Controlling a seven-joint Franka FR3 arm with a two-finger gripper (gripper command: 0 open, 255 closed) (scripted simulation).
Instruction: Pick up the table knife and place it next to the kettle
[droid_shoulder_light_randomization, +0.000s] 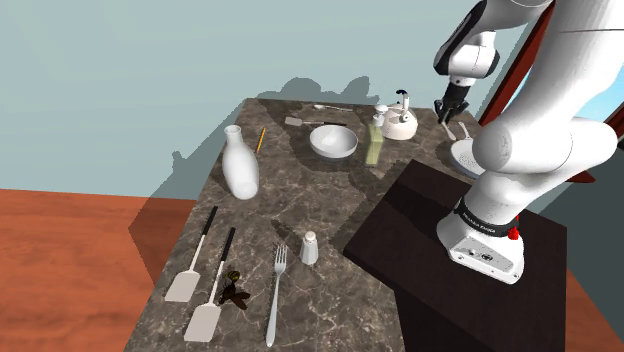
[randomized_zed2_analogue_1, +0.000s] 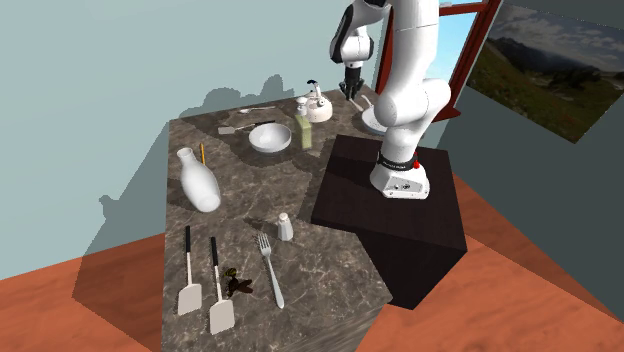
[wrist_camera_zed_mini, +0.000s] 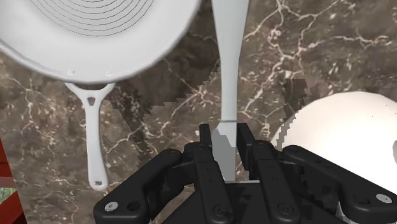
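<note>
My black gripper (wrist_camera_zed_mini: 222, 137) is shut on the handle of a plain white table knife (wrist_camera_zed_mini: 228, 63), and the blade points straight away from the fingers. In the wrist view the blade runs just right of a white frying pan (wrist_camera_zed_mini: 95, 38). The rounded white kettle (wrist_camera_zed_mini: 343, 146) lies close beside the gripper, on the side away from the pan. In the shoulder view the gripper (droid_shoulder_light_randomization: 447, 110) hangs over the far right corner of the marble counter, just right of the kettle (droid_shoulder_light_randomization: 400, 122). In the second exterior view the gripper (randomized_zed2_analogue_1: 352, 92) is also right of the kettle (randomized_zed2_analogue_1: 316, 105).
A white pan (droid_shoulder_light_randomization: 465, 155) lies by the arm's base. A bowl (droid_shoulder_light_randomization: 333, 141), a green bottle (droid_shoulder_light_randomization: 375, 140) and a white jug (droid_shoulder_light_randomization: 240, 165) stand mid-counter. Two spatulas (droid_shoulder_light_randomization: 190, 265), a fork (droid_shoulder_light_randomization: 276, 295) and a shaker (droid_shoulder_light_randomization: 310, 248) lie near the front. The dark stand (droid_shoulder_light_randomization: 450, 240) adjoins the counter.
</note>
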